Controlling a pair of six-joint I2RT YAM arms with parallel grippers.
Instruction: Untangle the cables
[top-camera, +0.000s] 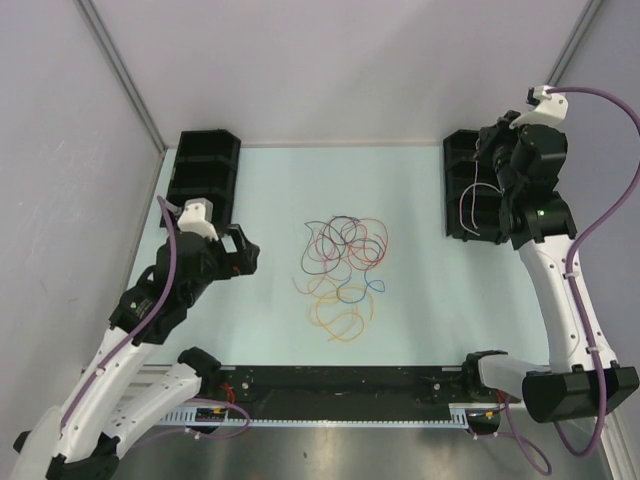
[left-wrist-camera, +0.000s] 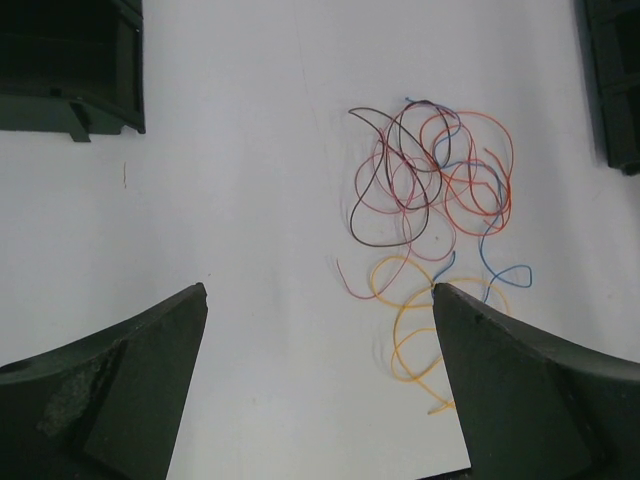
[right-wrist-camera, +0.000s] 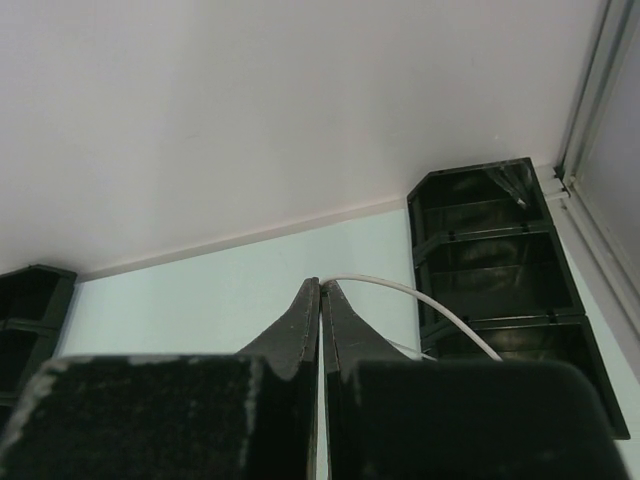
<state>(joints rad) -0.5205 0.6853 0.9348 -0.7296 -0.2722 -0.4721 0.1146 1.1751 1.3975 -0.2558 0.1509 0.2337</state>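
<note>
The cables (top-camera: 343, 262) lie in a loose tangle mid-table: red, orange, blue and dark purple loops, with a yellow-orange loop (left-wrist-camera: 405, 340) nearest the arms. My left gripper (left-wrist-camera: 320, 292) is open and empty above bare table, left of the tangle; its right finger (left-wrist-camera: 520, 380) overlaps the edge of the yellow-orange loop in view. It also shows from above (top-camera: 249, 252). My right gripper (right-wrist-camera: 321, 285) is shut on a white cable (right-wrist-camera: 420, 298), raised over the right bin. That white cable (top-camera: 466, 205) hangs in a loop over the bin.
A black compartment bin (top-camera: 207, 170) stands at the back left and another (top-camera: 468, 190) at the back right. Grey walls enclose the table on three sides. A black rail (top-camera: 340, 385) runs along the near edge between the arm bases.
</note>
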